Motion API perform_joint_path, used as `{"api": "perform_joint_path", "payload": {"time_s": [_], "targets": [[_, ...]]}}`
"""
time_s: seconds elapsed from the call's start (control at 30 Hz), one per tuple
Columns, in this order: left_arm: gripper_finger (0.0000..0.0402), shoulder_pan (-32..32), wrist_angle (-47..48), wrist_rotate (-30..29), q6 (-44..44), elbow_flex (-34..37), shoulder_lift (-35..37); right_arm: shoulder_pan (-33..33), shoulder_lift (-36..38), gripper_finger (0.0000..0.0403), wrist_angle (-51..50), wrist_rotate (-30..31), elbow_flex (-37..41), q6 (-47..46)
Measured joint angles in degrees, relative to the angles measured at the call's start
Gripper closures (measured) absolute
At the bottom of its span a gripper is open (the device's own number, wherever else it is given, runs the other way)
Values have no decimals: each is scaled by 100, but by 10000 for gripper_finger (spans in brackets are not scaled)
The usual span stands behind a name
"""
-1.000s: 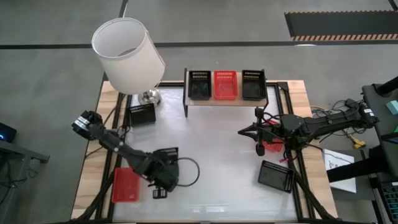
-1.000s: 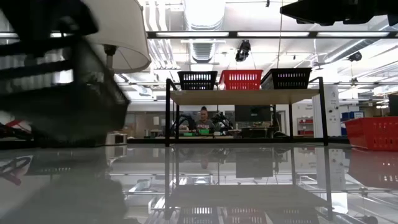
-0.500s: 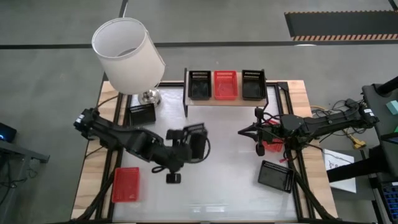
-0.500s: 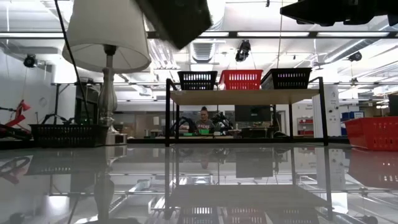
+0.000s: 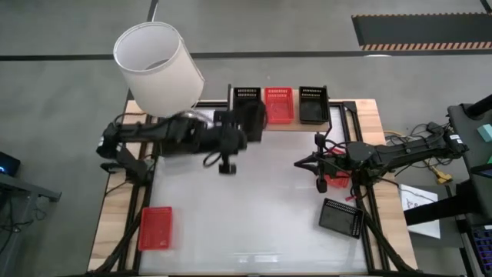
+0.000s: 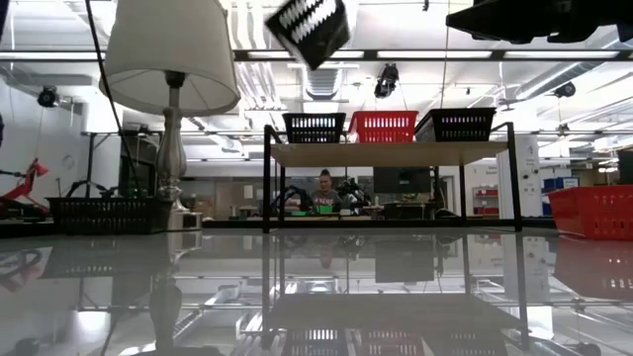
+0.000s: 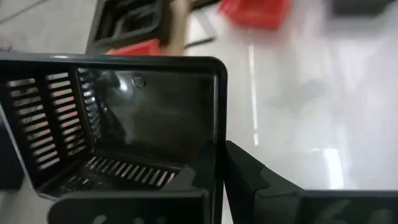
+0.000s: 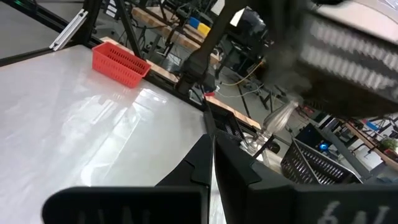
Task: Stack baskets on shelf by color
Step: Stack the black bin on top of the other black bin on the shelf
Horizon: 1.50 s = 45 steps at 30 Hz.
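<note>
The left gripper [image 5: 244,125] now sits high at the frame's upper centre, just beside the shelf [image 5: 280,125], up from the lower left a second ago, carrying its black basket [image 6: 309,27] tilted above the shelf's left-hand black basket [image 6: 315,127].

- The left arm is being held stretched across the table's far left side toward the far edge, raised above the surface.
- The left gripper [image 5: 244,127] is being kept clamped on a black basket [image 7: 124,134].
- The right arm is being held raised at the table's right side, its forearm reaching inward.
- The right gripper [image 5: 320,163] is being kept with fingers [image 8: 208,163] pressed together, empty.
</note>
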<state>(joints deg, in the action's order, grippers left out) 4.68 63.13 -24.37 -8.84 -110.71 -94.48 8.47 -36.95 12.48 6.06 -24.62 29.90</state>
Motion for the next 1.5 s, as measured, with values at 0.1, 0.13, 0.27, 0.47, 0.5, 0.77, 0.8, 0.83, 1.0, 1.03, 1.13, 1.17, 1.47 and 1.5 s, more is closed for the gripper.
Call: {"api": "perform_joint_path", "payload": {"time_s": [0.1,0.13,0.27,0.47,0.5,0.77,0.8,0.83,1.0,1.03,1.13,1.17,1.47,1.5], "targets": [[399,-571,-5,42,-199,114,0,0,0,394,-6,1,0,6],[399,-752,-5,54,-268,149,0,0,0,394,-8,1,0,13],[398,-1349,-155,189,-544,192,-2,0,0,394,-17,5,0,22],[398,-1920,-708,1102,-547,253,-76,0,0,394,-23,18,0,32],[398,-1967,-778,1182,-544,261,-87,0,0,394,-23,20,0,28],[397,-2089,-1001,1216,-567,634,-116,2,0,394,-41,60,0,27],[397,-2091,-1018,1216,-584,634,-155,0,0,394,-42,60,0,27],[397,-2091,-1029,1216,-635,629,-170,0,0,394,-45,65,0,27],[397,-2092,-1037,1214,-700,640,-246,0,2,394,-126,158,0,23],[397,-2098,-999,1214,-700,648,-251,0,2,394,-142,158,0,25],[397,-2100,-1014,1216,-697,680,-251,0,4,394,-126,158,0,23],[397,-2100,-1016,1214,-696,695,-251,0,4,394,-124,158,0,23],[397,-2111,-1135,1214,-665,962,-251,1,4,394,-126,156,0,32],[397,-2109,-1169,1214,-665,987,-251,0,4,394,-126,156,0,32]]}}
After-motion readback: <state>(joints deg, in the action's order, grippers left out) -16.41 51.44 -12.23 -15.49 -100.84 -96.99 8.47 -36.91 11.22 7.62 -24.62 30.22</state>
